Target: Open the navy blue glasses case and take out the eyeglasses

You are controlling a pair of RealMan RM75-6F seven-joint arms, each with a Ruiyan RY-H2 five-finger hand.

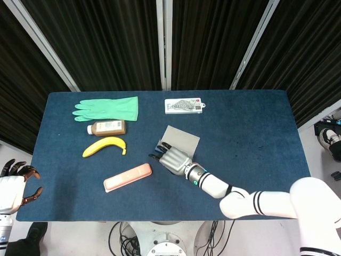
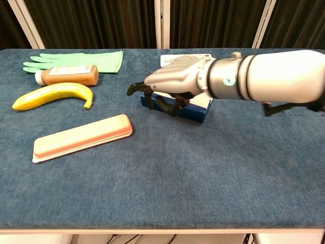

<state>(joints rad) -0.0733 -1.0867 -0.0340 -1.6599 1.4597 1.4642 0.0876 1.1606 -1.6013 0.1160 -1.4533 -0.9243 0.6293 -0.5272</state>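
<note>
The navy blue glasses case (image 1: 180,141) (image 2: 199,110) lies open mid-table, turned at an angle, its grey-lined lid (image 1: 182,137) tipped back. My right hand (image 1: 171,159) (image 2: 175,80) hovers over the case's front left end. Its fingers (image 2: 152,99) are bent and spread, reaching down at the navy wall. I see nothing between them. The eyeglasses are hidden under this hand in both views. My left hand (image 1: 13,188) hangs off the table's near left corner, fingers apart and holding nothing.
A peach oblong case (image 1: 128,177) (image 2: 82,136) lies just left of my right hand. Further left are a banana (image 1: 105,145), a brown bottle (image 1: 107,128) and a green rubber glove (image 1: 107,108). A white printed packet (image 1: 184,105) sits behind the case.
</note>
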